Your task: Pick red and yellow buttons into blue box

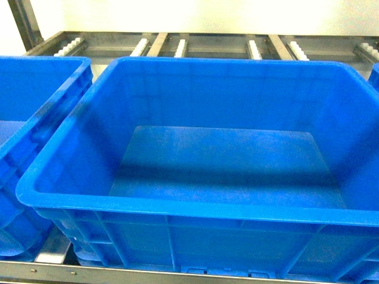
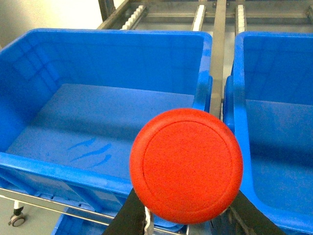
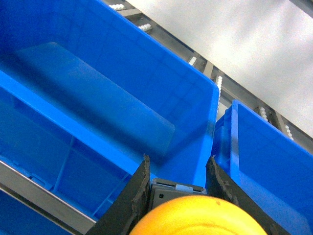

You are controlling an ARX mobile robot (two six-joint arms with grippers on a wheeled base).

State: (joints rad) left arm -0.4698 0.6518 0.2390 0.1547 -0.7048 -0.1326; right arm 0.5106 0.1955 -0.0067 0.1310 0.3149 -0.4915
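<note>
The blue box (image 1: 177, 208) fills the head view, deep and empty; neither gripper shows there. In the left wrist view my left gripper (image 2: 188, 198) is shut on the red button (image 2: 186, 166), whose round cap faces the camera and hides the fingertips. It hangs above the near rims where two blue crates meet. In the right wrist view my right gripper (image 3: 178, 183) is shut on the yellow button (image 3: 195, 218), with the grey switch block (image 3: 176, 188) pinched between the black fingers (image 3: 139, 191). It hangs near the corner of a blue crate (image 3: 98, 98).
A second blue crate (image 1: 35, 118) stands left of the box and a third peeks in at the right edge (image 1: 375, 74). All rest on a metal roller rack (image 1: 177, 47). The left crate's floor (image 2: 93, 152) has dark streaks. A steel rail (image 3: 39, 196) runs along the front.
</note>
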